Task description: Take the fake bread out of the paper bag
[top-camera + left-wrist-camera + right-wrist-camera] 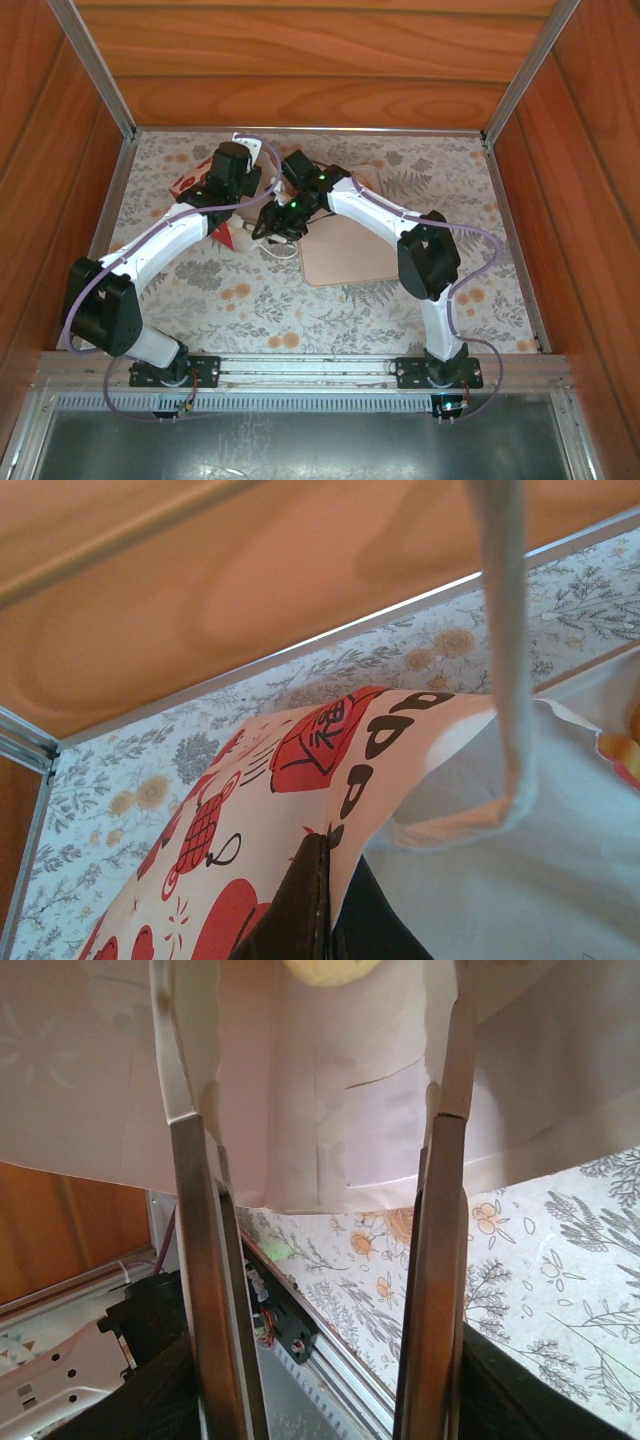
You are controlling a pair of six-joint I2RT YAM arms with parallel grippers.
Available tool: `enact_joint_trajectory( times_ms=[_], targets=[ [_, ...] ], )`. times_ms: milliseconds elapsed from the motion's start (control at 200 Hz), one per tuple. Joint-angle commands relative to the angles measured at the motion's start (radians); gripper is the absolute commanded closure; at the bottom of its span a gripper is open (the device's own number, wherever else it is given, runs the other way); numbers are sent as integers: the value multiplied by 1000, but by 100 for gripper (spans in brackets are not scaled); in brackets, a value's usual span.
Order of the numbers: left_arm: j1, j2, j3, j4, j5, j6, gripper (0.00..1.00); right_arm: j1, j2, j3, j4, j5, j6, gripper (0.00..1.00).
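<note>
The paper bag (188,184), white with red marks, lies tipped on the flowered table at the back left. My left gripper (238,180) is shut on the bag's rim (280,780), its dark fingers (300,910) pinching the paper edge. A white handle strap (500,630) hangs across the left wrist view. My right gripper (272,222) stands open at the bag's mouth, its fingers (200,1260) reaching into the white inside (340,1130). A pale golden piece of fake bread (322,968) sits deeper in, between the fingers and touching neither. An orange bit of bread (625,748) shows at the bag's opening.
A flat beige tray (350,255) lies right of the bag, under the right forearm. A loop of white cord (285,250) rests beside the tray's left edge. Wooden walls with metal rails (300,130) close the table at the back and sides.
</note>
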Motion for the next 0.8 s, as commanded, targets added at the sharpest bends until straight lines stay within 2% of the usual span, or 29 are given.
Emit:
enact_joint_trajectory(
  times_ms=[0, 405, 475, 580, 725, 795],
  targets=[
    [5, -24, 14, 16, -1, -19, 100, 16, 22, 37, -19, -64, -30, 44],
    [5, -26, 14, 23, 8, -31, 100, 16, 92, 120, -83, -61, -54, 44],
    [5, -24, 14, 25, 8, -32, 100, 16, 102, 135, -93, -55, -56, 49],
    [5, -25, 11, 26, 5, -33, 100, 16, 107, 150, -112, -35, -60, 64],
    [4, -24, 8, 27, -11, -27, 100, 16, 85, 135, -117, -4, -62, 73],
    [6, -25, 6, 26, -27, -25, 100, 16, 63, 116, -106, 9, -57, 82]
  ],
)
